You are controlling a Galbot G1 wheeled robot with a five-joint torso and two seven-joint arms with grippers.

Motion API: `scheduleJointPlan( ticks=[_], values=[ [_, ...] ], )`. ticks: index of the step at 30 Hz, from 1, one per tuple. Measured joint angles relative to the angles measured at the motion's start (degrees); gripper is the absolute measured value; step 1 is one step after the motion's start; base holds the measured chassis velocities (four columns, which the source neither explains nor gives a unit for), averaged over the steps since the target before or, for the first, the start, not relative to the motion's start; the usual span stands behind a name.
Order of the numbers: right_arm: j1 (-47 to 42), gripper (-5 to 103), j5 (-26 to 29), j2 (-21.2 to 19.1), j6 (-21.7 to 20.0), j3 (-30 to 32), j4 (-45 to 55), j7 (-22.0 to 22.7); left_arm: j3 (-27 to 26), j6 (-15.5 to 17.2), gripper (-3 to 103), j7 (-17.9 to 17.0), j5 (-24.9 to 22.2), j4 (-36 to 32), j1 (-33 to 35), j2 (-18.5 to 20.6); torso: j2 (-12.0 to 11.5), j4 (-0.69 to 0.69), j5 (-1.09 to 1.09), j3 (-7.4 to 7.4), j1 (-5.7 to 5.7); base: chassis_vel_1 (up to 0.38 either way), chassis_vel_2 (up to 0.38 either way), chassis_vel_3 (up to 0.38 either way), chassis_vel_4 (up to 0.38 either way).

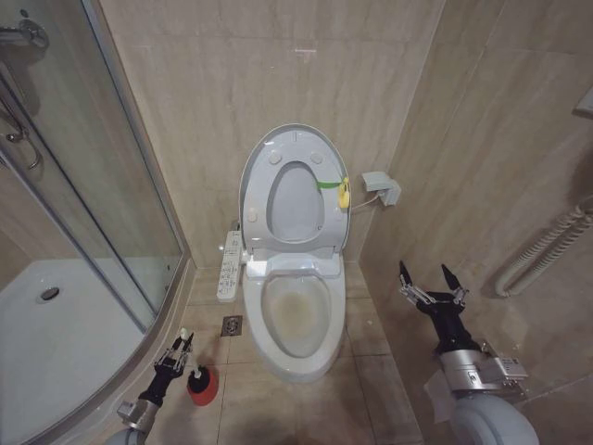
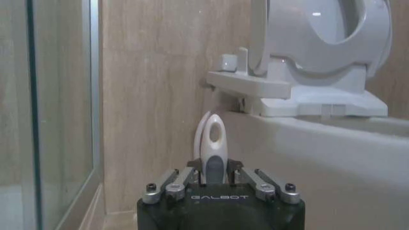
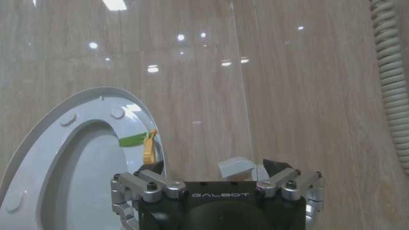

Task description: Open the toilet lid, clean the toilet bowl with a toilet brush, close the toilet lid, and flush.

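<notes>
The toilet lid [image 1: 295,190] stands upright against the back wall with the seat raised against it, so the opening step looks done, and the toilet bowl [image 1: 298,320] lies uncovered below, a brownish stain showing on its inner surface. The cleaning step is what appears to be in hand. The left gripper [image 1: 178,353] is low at the left of the toilet, just over the red holder [image 1: 203,387] that sits on the floor tiles near the floor drain [image 1: 232,325]. In the left wrist view its fingers [image 2: 167,188] are closed around the white looped top of the toilet brush [image 2: 213,146], which rises between them; the bristle end is hidden, so I cannot tell whether the brush has left its holder. The right gripper [image 1: 431,283] hangs in the air to the right of the bowl, near the side wall, its fingers spread wide with nothing between them. A yellow tag on a green strap [image 1: 338,189] hangs at the lid's right edge, and a control panel [image 1: 229,265] sits beside the seat hinge on the left. Judging by the stain, scrubbing has not yet had effect, and closing the lid and flushing remain.
</notes>
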Motion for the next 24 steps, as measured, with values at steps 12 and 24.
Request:
scheduleJointPlan(
  ticks=[12,24],
  values=[
    [2.29,100,0.54,0.81,0.42,-0.35,-1.12,-0.49,-3.64,-0.07,26,-1.20,6.19,-1.25,3.49,-0.77,0.00,0.01,0.00,0.00,0.00,0.000,0.000,0.000,0.000],
    [3.50,100,1.13,0.84,0.41,-0.90,-1.68,-0.55,-4.45,-0.28,26,-3.58,6.48,-0.34,5.26,-1.68,0.01,0.00,0.03,-0.01,0.00,0.000,0.000,0.000,0.000]
  ],
)
